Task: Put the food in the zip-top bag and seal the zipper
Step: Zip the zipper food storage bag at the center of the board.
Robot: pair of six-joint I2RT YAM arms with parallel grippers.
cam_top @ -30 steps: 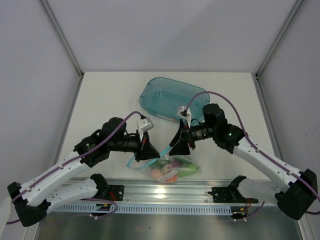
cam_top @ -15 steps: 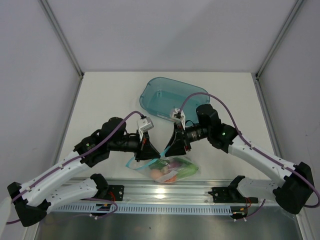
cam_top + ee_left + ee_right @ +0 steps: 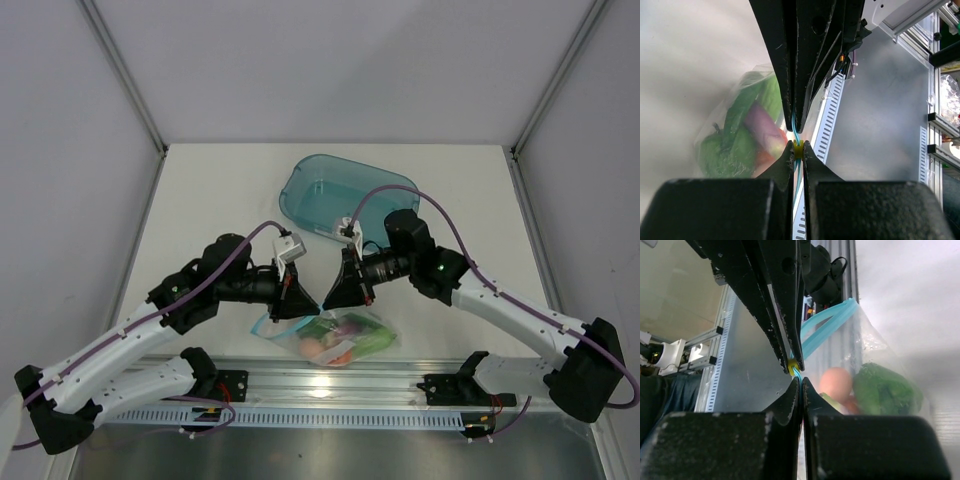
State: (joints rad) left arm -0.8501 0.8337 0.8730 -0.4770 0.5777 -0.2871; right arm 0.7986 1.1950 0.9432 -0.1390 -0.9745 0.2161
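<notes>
**Zipper (image 3: 837,316) pinched from both sides**

Near the table's front edge lies the zip-top bag (image 3: 375,335), with the food (image 3: 335,345) inside it. Just beyond it, the left gripper (image 3: 312,307) and right gripper (image 3: 327,303) meet tip to tip, each clamped tight on the zipper. Farther back stands a teal tub (image 3: 292,195).

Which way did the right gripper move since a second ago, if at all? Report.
Yes. The right gripper slid left, toward the left gripper.
</notes>
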